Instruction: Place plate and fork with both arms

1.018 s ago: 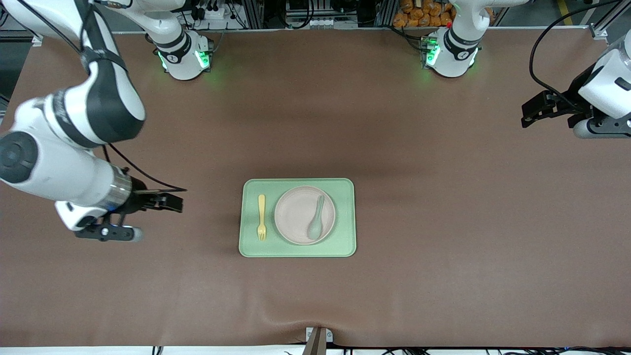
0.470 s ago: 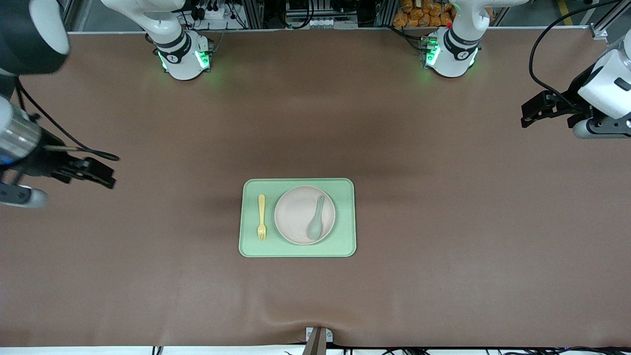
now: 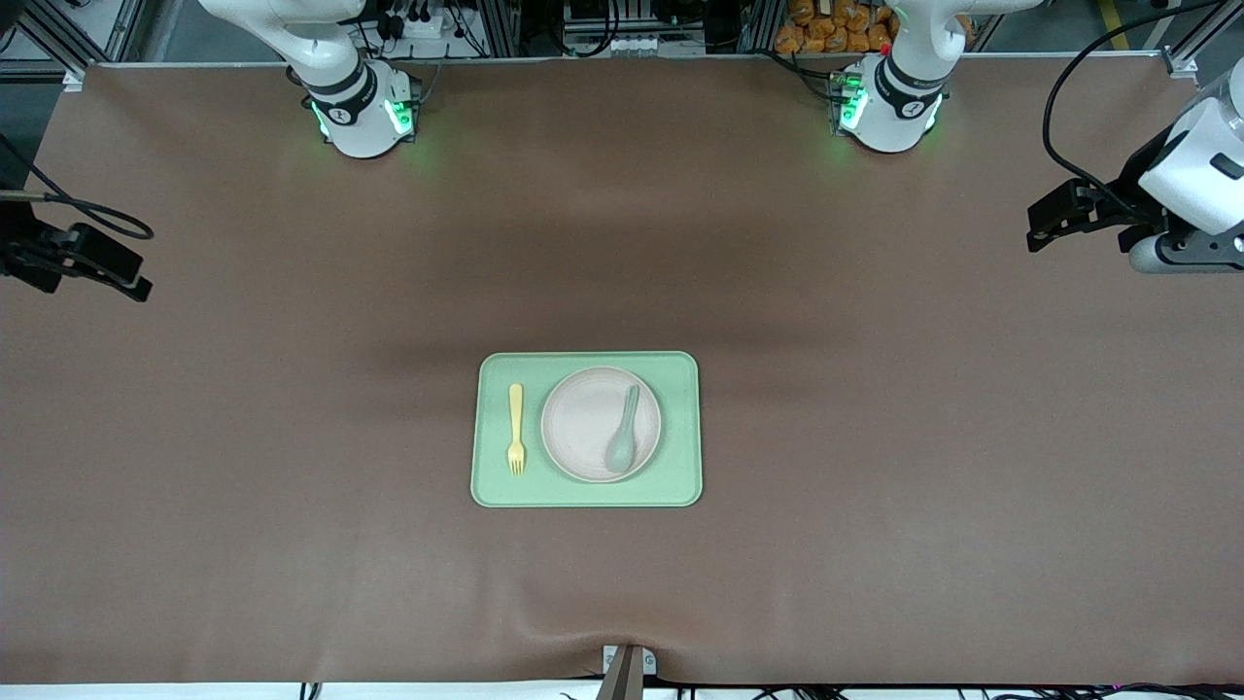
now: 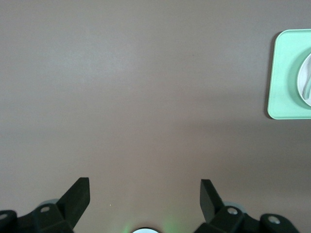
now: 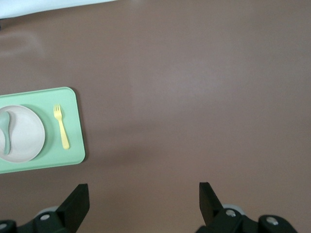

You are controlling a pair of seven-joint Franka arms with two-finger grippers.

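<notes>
Brown table (image 3: 875, 437): off-white round plate (image 3: 588, 428), yellow fork (image 3: 516, 428); left pincer (image 4: 145, 194), right pincer (image 5: 144, 196) agape, empty.

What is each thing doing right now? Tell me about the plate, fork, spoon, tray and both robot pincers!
Rectangular light-green tray: flat on the brown table, holding everything.
Small round off-white plate: on the tray, spoon lying in it.
Grey-green spoon: resting on the plate.
Pale-yellow plastic fork: flat on the tray beside the plate, tines toward the front camera.
Left pincer: open, empty, over bare table.
Right pincer: open, empty, over bare table.
</notes>
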